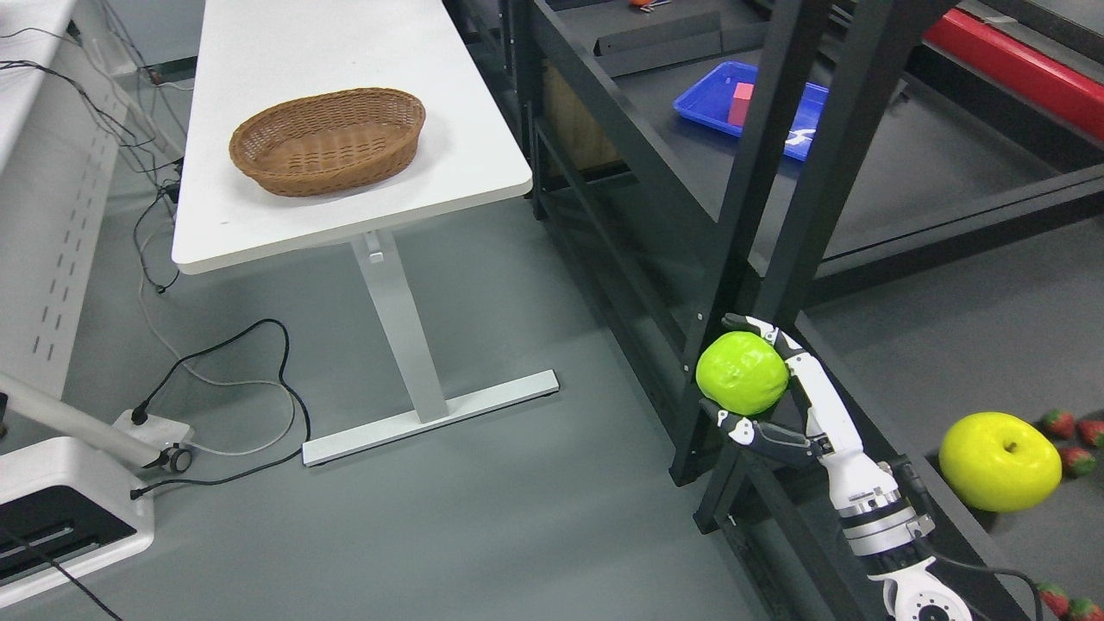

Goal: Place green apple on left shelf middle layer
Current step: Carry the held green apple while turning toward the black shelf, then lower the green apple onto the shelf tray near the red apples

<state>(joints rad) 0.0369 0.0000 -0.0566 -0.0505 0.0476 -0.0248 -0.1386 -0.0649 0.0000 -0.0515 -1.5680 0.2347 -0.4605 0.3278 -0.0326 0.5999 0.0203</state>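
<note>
Currently the right hand [780,392], its arm entering at 5 o'clock, grasps the green apple [742,373], fingers wrapped over its top and underside. Apple sits at 4 o'clock of frame centre, held in the air just in front of the black shelf post [750,172]. Yellow apple [999,461] rests at 3 o'clock of the hand, on a shelf surface. Wicker basket [328,141] stands on the white table [345,52] at 11 o'clock
</note>
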